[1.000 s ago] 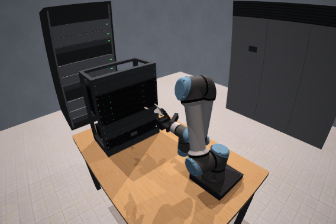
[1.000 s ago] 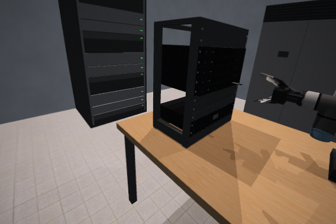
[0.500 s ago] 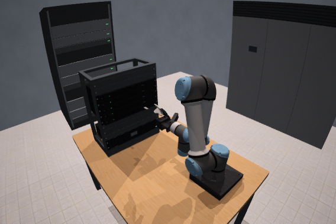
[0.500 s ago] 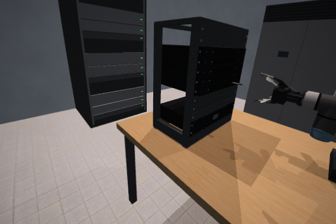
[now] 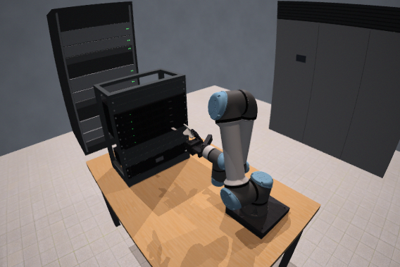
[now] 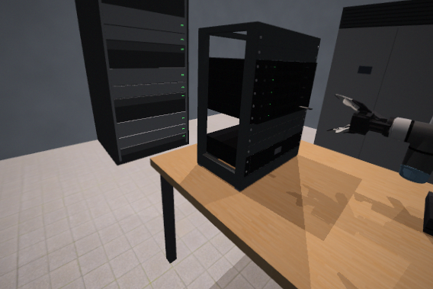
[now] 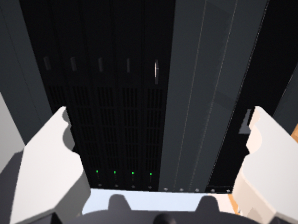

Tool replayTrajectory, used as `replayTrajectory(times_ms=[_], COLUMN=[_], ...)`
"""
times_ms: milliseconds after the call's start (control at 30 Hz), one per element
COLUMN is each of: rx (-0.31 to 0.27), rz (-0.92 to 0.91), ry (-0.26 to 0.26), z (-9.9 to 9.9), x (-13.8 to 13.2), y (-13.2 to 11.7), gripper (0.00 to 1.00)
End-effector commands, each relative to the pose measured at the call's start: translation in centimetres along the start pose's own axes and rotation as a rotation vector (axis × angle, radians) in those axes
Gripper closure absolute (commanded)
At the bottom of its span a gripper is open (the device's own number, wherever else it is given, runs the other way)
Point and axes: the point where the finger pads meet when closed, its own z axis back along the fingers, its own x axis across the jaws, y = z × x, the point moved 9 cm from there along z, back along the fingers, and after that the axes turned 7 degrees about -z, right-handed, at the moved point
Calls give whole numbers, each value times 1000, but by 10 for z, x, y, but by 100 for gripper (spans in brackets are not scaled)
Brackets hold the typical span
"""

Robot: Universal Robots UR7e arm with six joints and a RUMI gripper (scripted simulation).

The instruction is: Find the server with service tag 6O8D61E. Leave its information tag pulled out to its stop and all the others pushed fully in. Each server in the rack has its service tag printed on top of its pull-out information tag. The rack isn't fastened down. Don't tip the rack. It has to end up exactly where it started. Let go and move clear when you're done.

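The black rack stands upright on the table and holds a stack of thin servers with green lights. One pale information tag sticks out of the lowest server of that stack. It shows nearly edge-on in the wrist view, and its print cannot be read. The tags of the servers above, such as this one, look flush with their fronts. My gripper is open and empty, in front of the rack, apart from the protruding tag.
Below the stack are plain panels and a bottom unit with a grey label. The wooden table carries rack and arm base. A tall rack and a grey cabinet stand behind.
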Motion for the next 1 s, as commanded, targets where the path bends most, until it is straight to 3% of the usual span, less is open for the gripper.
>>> replayTrajectory(times_ms=[0,967], rx=[0,2], rz=[4,27], ry=[0,-2], z=[0,-1], x=[0,-1], y=[0,0], gripper=[0,0])
